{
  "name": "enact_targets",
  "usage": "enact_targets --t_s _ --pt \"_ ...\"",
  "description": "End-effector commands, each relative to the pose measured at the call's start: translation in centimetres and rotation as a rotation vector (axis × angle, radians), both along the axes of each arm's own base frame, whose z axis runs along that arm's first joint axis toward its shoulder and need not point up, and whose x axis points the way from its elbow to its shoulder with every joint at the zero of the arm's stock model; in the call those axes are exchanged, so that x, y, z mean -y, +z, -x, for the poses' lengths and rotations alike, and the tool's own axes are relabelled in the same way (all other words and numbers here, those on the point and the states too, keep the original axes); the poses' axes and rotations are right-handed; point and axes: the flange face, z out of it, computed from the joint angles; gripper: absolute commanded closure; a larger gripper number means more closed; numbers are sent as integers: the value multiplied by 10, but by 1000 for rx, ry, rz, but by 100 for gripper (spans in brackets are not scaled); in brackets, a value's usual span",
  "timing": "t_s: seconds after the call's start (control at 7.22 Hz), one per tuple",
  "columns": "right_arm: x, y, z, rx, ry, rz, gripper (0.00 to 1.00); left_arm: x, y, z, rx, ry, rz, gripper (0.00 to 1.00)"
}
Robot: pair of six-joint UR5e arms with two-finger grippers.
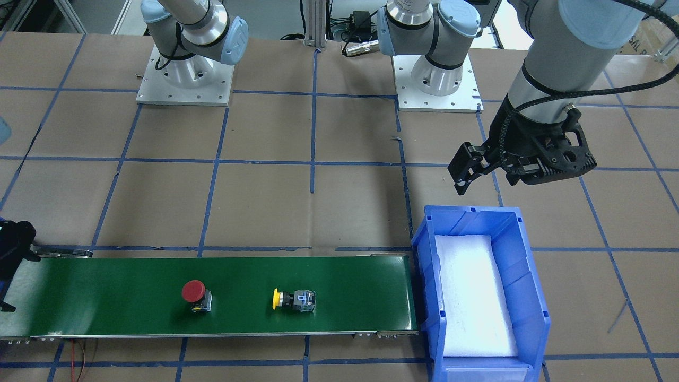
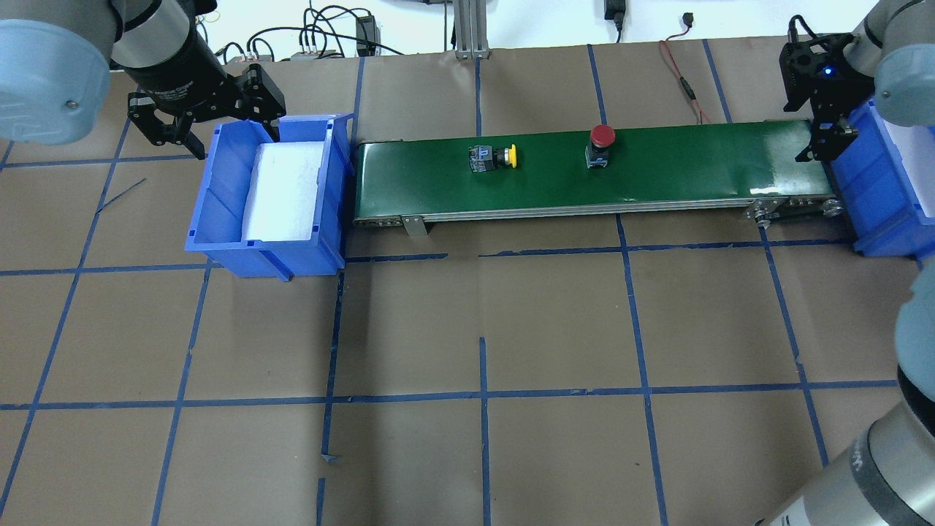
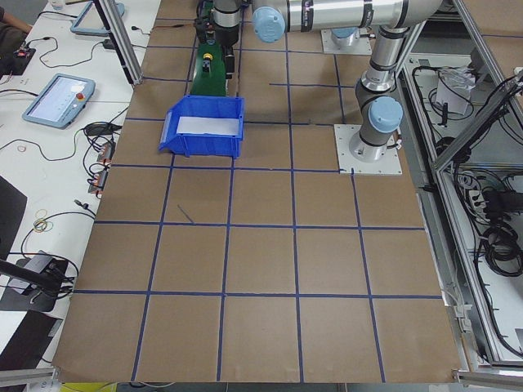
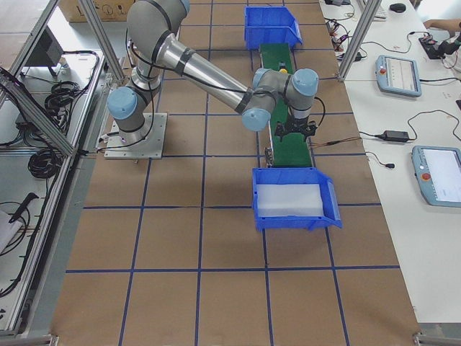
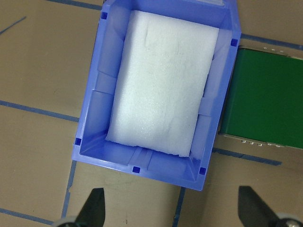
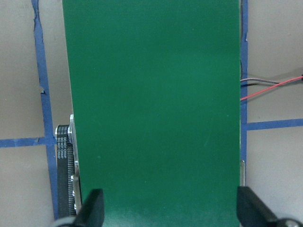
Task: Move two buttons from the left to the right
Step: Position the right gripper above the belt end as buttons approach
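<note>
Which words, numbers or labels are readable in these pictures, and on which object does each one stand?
"SAL": cut-off letters on the cardboard box beyond the table; the rest is hidden.
Label on the yellow button: too small to read.
Screen of the teach pendant: too blurred to read.
</note>
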Motion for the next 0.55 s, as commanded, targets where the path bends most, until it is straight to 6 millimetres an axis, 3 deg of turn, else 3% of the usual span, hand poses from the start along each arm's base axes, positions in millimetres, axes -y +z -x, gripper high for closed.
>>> enact_targets --t_s 0.0,0.42 --pt "1 3 0 -30 113 33 0 -1 1 -6 12 -16 -3 0" --pt "1 0 0 -31 136 30 0 0 2 -20 23 -71 -2 0"
